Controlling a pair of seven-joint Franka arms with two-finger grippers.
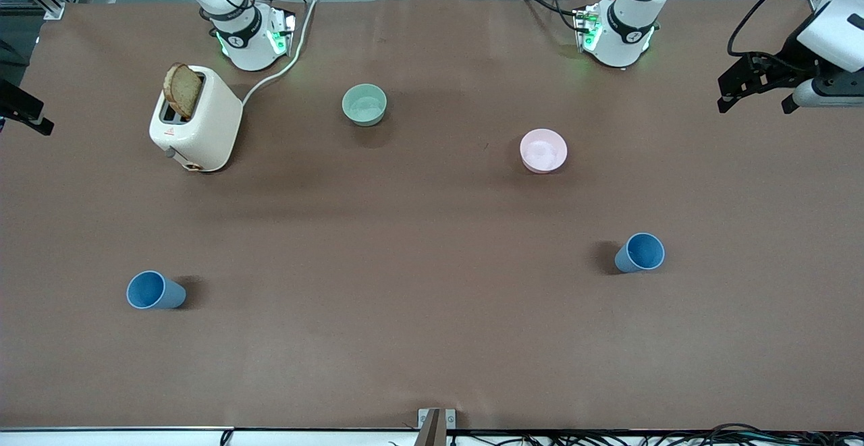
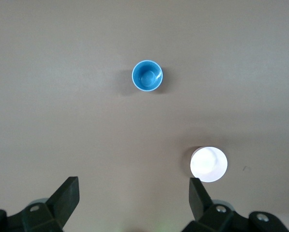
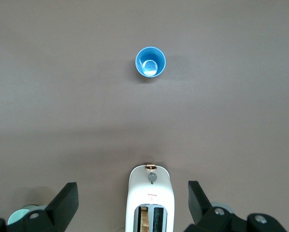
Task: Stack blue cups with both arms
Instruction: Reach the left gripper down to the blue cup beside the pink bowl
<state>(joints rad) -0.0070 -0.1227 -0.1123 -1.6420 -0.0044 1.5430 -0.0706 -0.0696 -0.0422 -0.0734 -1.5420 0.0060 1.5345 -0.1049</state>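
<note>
Both grippers' fingers [image 2: 67, 200] [image 3: 67, 203] spread wide, holding nothing.

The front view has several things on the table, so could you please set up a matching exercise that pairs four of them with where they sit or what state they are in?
Things:
1. toaster
2. pale green bowl
3. pink bowl
4. blue cups

Descriptions:
A. upright and apart, one toward each arm's end of the table, nearest the front camera
B. holds a slice of bread sticking up from a slot
C. near the table's middle, toward the left arm's end
D. between the toaster and the pink bowl

Pairs: 1-B, 2-D, 3-C, 4-A
</note>
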